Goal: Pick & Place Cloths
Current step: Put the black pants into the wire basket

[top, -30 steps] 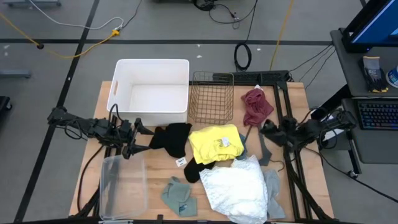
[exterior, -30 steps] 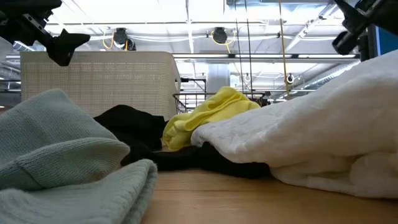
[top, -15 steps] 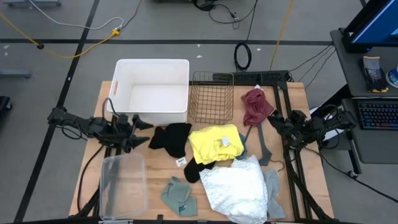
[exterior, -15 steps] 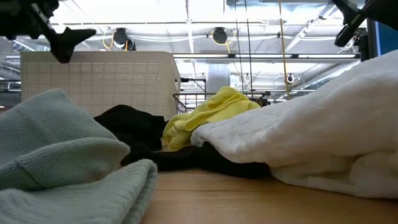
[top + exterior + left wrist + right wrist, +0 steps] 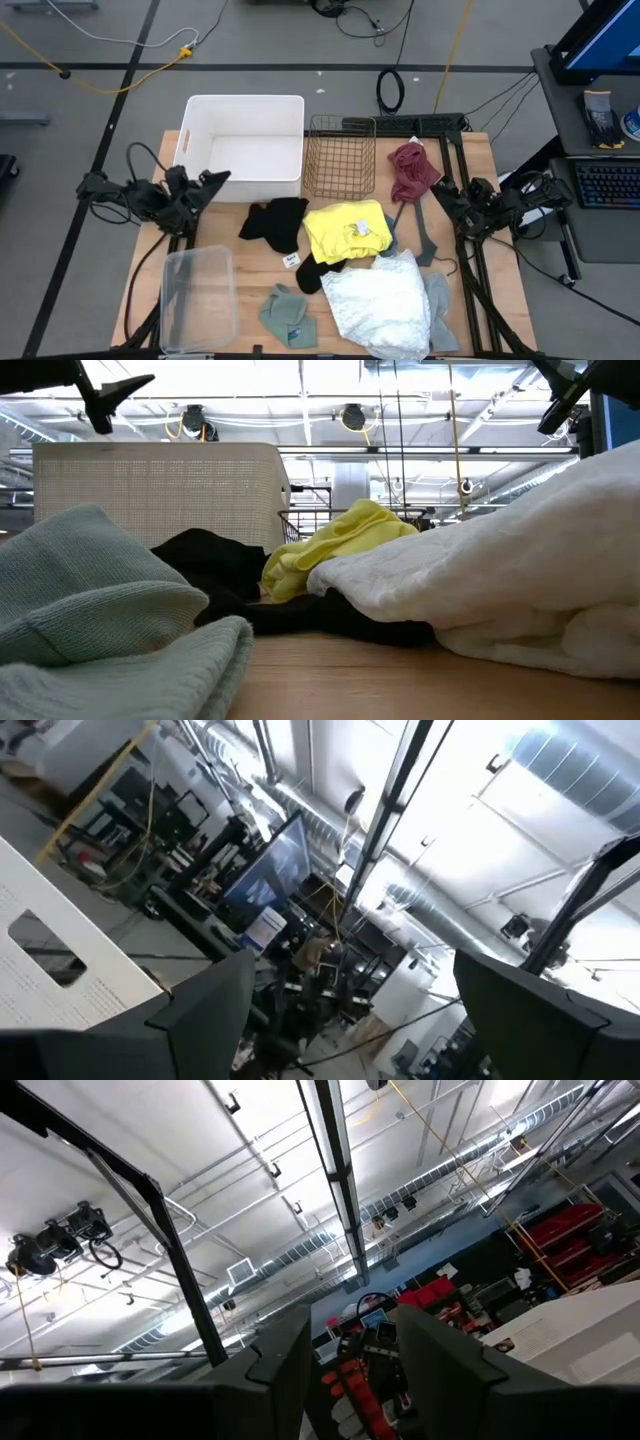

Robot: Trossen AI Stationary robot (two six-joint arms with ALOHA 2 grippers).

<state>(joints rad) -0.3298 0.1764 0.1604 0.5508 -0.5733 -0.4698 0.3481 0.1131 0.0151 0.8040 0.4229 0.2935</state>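
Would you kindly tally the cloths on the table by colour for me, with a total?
maroon cloth: 1
yellow cloth: 1
white lacy cloth: 1
sage-green cloth: 1
grey cloth: 1
black cloths: 2 patches, which may join under the yellow one
Total: 7, counting the black patches apart

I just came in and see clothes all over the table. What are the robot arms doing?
Right now neither claw holds anything. The left claw is open, raised near the white bin, and the right claw is open near the maroon cloth. The black cloth, yellow cloth and big white lacy cloth lie on the table, not picked up yet.
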